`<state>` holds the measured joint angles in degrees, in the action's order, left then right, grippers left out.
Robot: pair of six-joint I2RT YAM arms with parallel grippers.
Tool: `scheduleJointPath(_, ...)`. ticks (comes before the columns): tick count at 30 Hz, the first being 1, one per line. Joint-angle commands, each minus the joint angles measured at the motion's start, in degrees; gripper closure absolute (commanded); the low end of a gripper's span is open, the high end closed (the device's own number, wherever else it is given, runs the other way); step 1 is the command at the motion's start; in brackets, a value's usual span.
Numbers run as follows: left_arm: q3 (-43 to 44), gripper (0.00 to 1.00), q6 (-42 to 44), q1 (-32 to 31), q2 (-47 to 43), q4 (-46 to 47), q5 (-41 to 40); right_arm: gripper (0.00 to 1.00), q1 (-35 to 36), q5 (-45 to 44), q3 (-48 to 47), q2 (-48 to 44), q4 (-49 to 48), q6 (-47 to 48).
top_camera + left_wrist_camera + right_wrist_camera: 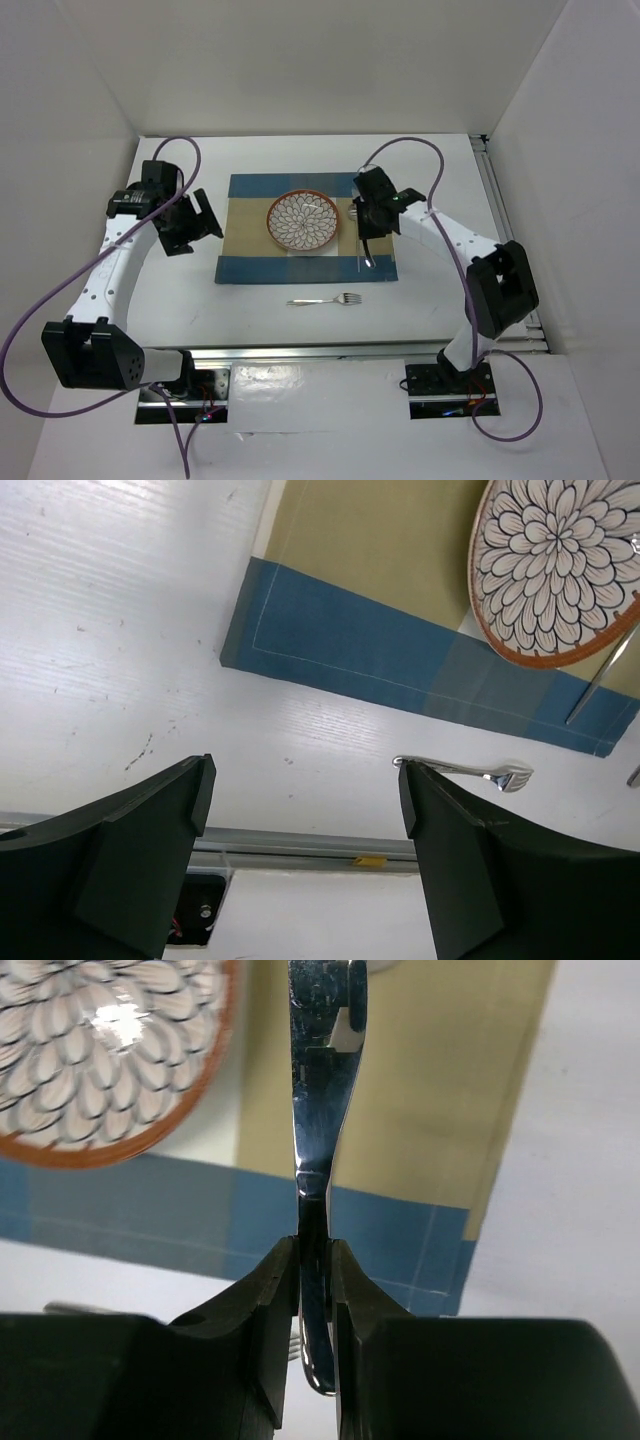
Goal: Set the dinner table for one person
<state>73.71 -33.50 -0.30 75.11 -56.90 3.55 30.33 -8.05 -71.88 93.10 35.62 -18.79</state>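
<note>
The right gripper (315, 1260) sits closest to the lens, its jaws pinched together on the handle of a steel knife (325, 1110). They grip near the butt end, and the blade points away over the striped placemat (400, 1230). That hold looks chosen to lay the knife straight and parallel to the mat's side edge. From above, the knife runs along the 12-to-6 line at the 3 o'clock side of the flowered plate (304, 222), which sits mid-mat. I cannot tell whether the knife already rests on the cloth.

The left gripper (305, 780) hangs with its jaws spread wide and holds nothing. It hovers off the mat's 9 o'clock edge, probably parked clear. A fork (325, 299) lies on the bare white dinner table (250, 320) at the plate's 6 o'clock, just off the mat. It likely still needs moving to the plate's 9 o'clock side.
</note>
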Motion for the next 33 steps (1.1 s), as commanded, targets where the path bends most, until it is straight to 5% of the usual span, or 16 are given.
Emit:
scheduleJointPath(1, 0.1, 0.08, 3.3, -2.3, -1.1, 2.1, 2.6, 1.00, -3.1, 1.6, -0.5, 2.3, 0.2, -1.0)
scheduleJointPath(19, -2.4, 0.09, 8.0, -24.0, 5.6, 2.5, -3.1, 1.00, -9.0, 4.1, -0.5, 12.9, -5.6, -0.4)
scheduleJointPath(22, -1.9, 0.07, 8.0, -26.5, 7.1, 2.5, -3.1, 0.77, -9.0, 3.3, -1.2, 13.5, -6.1, -1.1)
scheduleJointPath(23, -1.4, 0.06, 8.7, -27.0, 7.1, 2.5, -3.1, 0.58, -9.0, 3.3, -1.2, 13.5, -6.1, -1.6)
scheduleJointPath(24, -1.4, 0.04, 8.7, -28.3, 7.8, 2.5, -3.1, 0.52, -9.0, 3.3, -1.2, 13.5, -5.6, -1.6)
scheduleJointPath(33, 0.5, 0.04, 13.5, -36.2, 7.8, 4.5, -2.0, 0.27, -13.6, 0.7, 1.7, -2.5, 0.8, -3.4)
